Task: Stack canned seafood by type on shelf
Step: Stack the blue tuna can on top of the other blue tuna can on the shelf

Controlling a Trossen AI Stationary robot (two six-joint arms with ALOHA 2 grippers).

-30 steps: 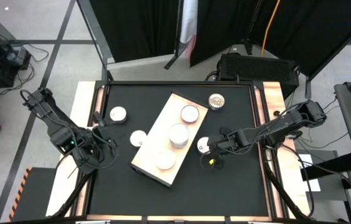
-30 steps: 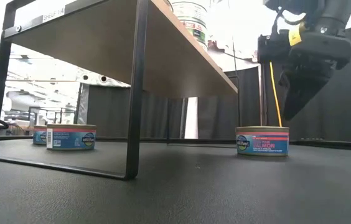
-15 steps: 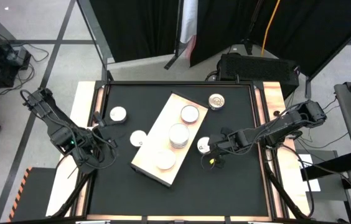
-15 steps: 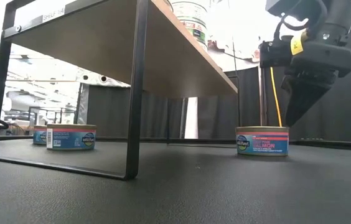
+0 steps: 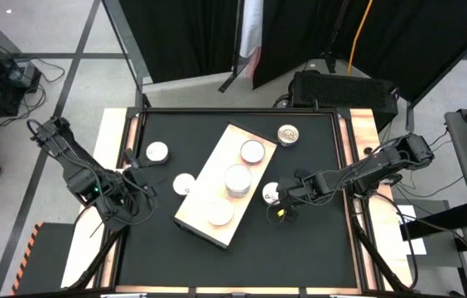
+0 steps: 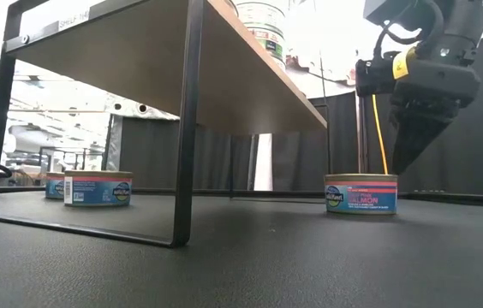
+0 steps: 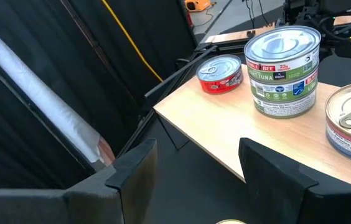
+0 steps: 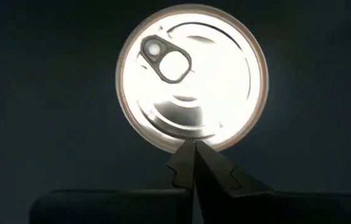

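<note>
The shelf (image 5: 209, 192), a pale board on black metal legs (image 6: 192, 128), stands slantwise mid-table. Three spots on its top carry tins; the middle one is a stack (image 7: 282, 71) and a red tin (image 7: 220, 73) sits at the far end. Loose tins rest on the black tabletop: two to the shelf's left (image 5: 157, 151) (image 5: 185, 184), a golden-brown one (image 5: 288, 133) at the far end, and a salmon tin (image 5: 272, 194) (image 6: 361, 193) on its right. My right gripper (image 5: 279, 199) (image 8: 194, 146) is shut, pointing steeply down at that tin's rim. My left gripper (image 5: 134, 164) (image 7: 197, 180) waits open at the table's left. My right gripper's shut fingertips (image 6: 395, 166) stand at the salmon tin's lid edge (image 8: 191, 138), on the side away from the shelf, coming from above at a steep slant. Whether they touch the lid, I cannot tell. The tin sits flat on the table.
Under the shelf board there is open space between its legs (image 6: 96, 128). Black curtains and a dark case (image 5: 341, 87) stand beyond the table's far edge. Bare tabletop lies along the near edge (image 5: 242, 261).
</note>
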